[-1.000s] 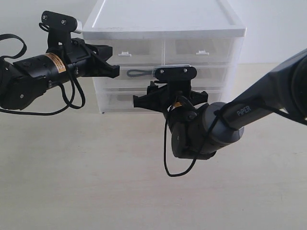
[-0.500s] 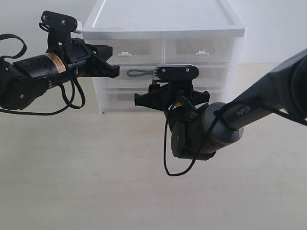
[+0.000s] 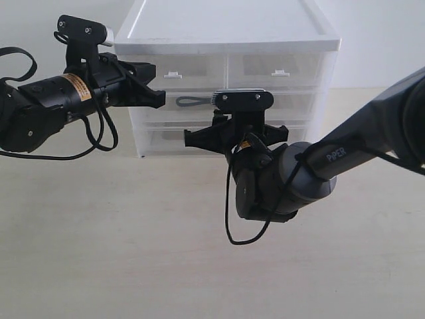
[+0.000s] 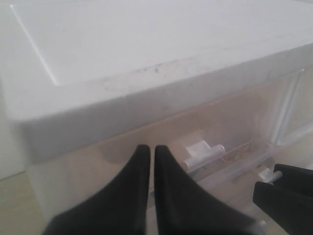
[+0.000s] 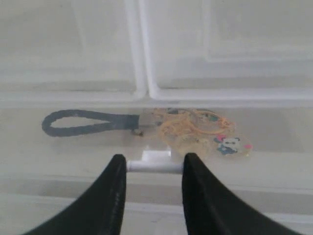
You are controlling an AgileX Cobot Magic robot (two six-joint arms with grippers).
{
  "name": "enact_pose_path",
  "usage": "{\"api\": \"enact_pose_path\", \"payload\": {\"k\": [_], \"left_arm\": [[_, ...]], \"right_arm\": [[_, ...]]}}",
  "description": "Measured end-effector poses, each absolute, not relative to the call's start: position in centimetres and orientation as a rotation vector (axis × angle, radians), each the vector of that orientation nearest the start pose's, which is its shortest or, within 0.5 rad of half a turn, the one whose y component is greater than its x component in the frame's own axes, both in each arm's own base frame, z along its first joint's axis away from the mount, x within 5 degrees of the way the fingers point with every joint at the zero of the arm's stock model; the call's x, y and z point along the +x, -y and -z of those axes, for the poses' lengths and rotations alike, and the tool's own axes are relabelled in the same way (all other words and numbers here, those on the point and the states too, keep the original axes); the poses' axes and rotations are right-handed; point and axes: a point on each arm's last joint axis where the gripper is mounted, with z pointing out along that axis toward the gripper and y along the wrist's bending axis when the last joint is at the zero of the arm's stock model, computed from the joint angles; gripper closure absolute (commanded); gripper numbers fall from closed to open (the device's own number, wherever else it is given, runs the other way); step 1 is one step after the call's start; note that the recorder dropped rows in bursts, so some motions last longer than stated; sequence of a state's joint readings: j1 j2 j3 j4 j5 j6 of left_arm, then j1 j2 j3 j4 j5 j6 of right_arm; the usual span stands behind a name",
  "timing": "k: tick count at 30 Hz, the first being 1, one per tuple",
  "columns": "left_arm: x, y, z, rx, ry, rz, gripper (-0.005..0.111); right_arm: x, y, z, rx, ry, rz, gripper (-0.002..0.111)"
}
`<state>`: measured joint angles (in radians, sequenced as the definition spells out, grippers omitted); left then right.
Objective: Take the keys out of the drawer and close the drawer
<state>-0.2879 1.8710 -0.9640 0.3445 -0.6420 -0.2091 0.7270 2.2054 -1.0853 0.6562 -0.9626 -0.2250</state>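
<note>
Though the right fingers [image 5: 111, 196] barely shifted, the drawer [image 5: 73, 147] stays shut.

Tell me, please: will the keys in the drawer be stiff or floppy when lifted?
Probably floppy: the keys are loose thin rings on a soft braided strap, so they would likely dangle and swing. They look light. The small flat charms may slide on the smooth drawer floor if pushed.

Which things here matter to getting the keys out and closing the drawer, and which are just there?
Job: keys; upper full-width drawer holding them; its tab handle; right gripper, closed on the tab.
Bystanders: top-left drawer; top-right drawer; bottom drawer; table.
</note>
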Motion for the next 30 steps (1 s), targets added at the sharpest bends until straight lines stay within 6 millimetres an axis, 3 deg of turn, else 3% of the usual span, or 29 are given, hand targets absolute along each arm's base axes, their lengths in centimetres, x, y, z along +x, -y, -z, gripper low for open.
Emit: {"api": "enact_pose_path", "payload": {"k": [10, 14, 30], "left_arm": [[37.33, 12.97, -19.47, 0.463, -1.724, 0.337, 0.103], [37.33, 12.97, -19.47, 0.463, -1.724, 0.337, 0.103], [37.33, 12.97, -19.47, 0.463, -1.724, 0.337, 0.103]], "right_arm": [[34.65, -24.75, -10.93, -0.088, -1.736, -0.215, 0.095], [34.64, -24.75, -10.91, -0.093, -1.737, -0.212, 0.109], [34.66, -24.88, -11.08, -0.118, -1.752, -0.204, 0.108]]}}
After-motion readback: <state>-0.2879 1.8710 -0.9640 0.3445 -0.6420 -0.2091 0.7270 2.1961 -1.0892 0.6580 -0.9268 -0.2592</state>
